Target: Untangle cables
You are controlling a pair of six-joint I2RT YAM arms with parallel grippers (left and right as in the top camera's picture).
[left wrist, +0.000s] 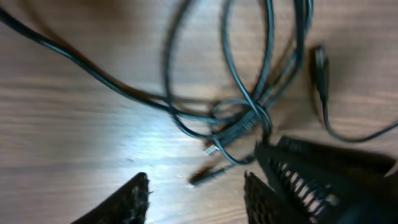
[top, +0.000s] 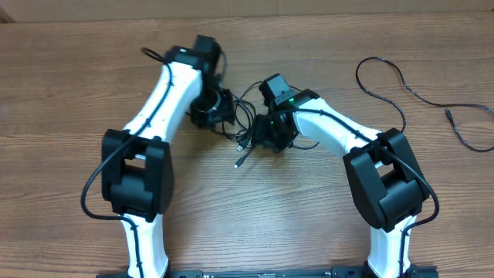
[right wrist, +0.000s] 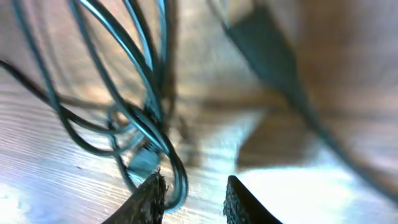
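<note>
Across the wooden table (top: pixel 69 77): bare room at nine o'clock and toward six, far edge up at twelve. Dead centre, between both arms, the cables (top: pixel 241 127) in a tangle, one plug poking out toward six. Well apart at two o'clock, running off the right edge, a loose cable (top: pixel 419 99). Left gripper (left wrist: pixel 196 186) spread moderately, gripping nothing, knot just beyond its tips. Right gripper (right wrist: pixel 193 190) narrowly parted, empty, a loop hard beside one finger.

Wood-grain table (left wrist: pixel 62 155) stretches under the left claw (left wrist: pixel 196 183), its surface gleaming pale just ahead of the tips
</note>
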